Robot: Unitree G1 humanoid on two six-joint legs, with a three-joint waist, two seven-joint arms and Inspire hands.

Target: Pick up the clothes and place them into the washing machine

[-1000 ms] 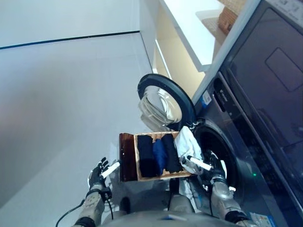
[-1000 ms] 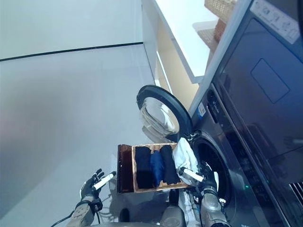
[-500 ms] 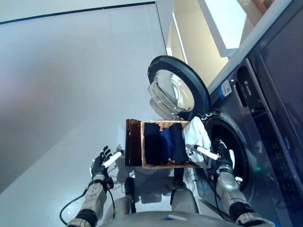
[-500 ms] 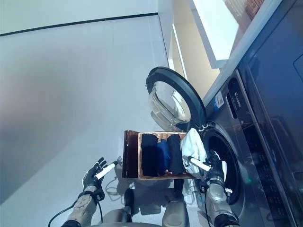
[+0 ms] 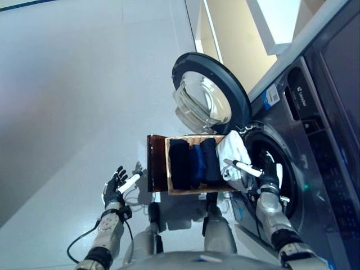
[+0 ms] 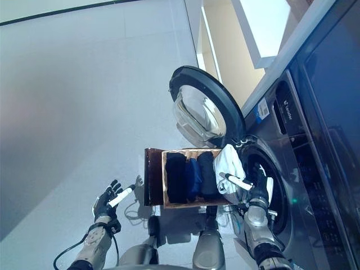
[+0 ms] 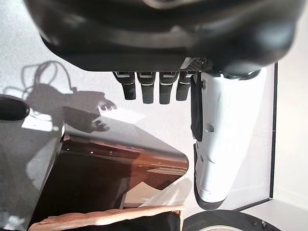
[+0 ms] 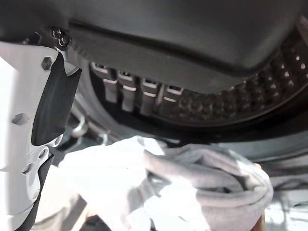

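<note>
A shallow wicker basket [image 5: 195, 192] rests on a dark brown box [image 5: 156, 163] beside the washing machine [image 5: 315, 140]. Folded black and blue clothes [image 5: 191, 163] lie in it. A white cloth [image 5: 233, 153] hangs over its end by the open drum [image 5: 284, 169]. My right hand [image 5: 268, 180] is open, just past the white cloth at the drum's mouth, not holding it. In the right wrist view the hand [image 8: 192, 43] hovers over the white cloth [image 8: 159, 187] with the drum [image 8: 231, 101] behind. My left hand [image 5: 115, 190] is open above the floor, left of the box [image 7: 120, 163].
The round machine door [image 5: 209, 93] stands open, swung out beyond the basket. A pale cabinet and white counter [image 5: 264, 25] run along the wall past the machine. Grey floor [image 5: 73, 101] stretches to the left.
The camera has shifted, so the whole scene sits differently. Both hands keep about the same places relative to the basket and stay open.
</note>
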